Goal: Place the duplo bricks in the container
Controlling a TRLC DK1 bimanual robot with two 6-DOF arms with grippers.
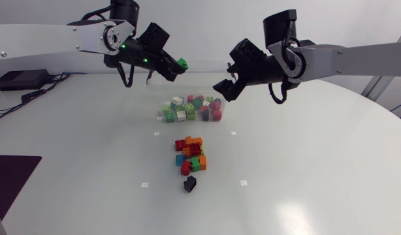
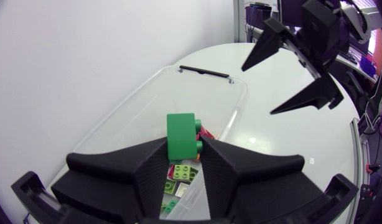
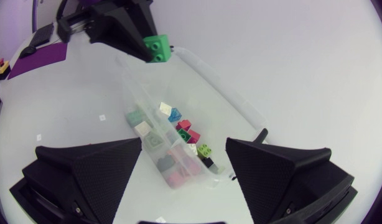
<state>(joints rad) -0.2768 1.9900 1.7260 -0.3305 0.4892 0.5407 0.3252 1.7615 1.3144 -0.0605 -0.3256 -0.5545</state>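
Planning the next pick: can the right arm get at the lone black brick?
Probably yes: the right pincer is open and empty; the black brick lies apart from the pile, nothing covering it.

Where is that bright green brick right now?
The green brick is clamped in the left gripper, in the air over the clear container, near the head view's upper middle.

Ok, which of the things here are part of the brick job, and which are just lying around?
Job: green brick in left gripper, clear container, loose brick pile, lone black brick.
Lying about: black box, dark mat.
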